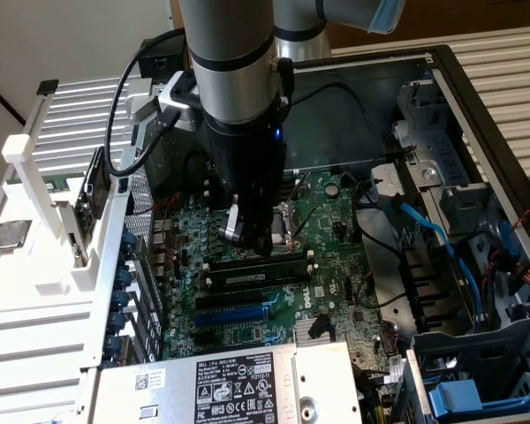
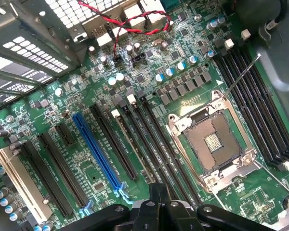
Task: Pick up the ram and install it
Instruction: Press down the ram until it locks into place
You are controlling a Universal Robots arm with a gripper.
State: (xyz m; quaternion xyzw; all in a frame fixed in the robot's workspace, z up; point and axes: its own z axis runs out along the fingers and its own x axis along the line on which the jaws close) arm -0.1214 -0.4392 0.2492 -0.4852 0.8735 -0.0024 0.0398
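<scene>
- Your pincer (image 1: 256,237) is fully closed and holds nothing, its tip pressing down over the memory slots.
- The ram (image 1: 256,262) lies seated in a slot just below it, beside the open CPU socket (image 2: 213,143), likely being pushed home.

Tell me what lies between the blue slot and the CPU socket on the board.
In the wrist view, several long black slots lie side by side between the blue slot and the CPU socket.
</scene>
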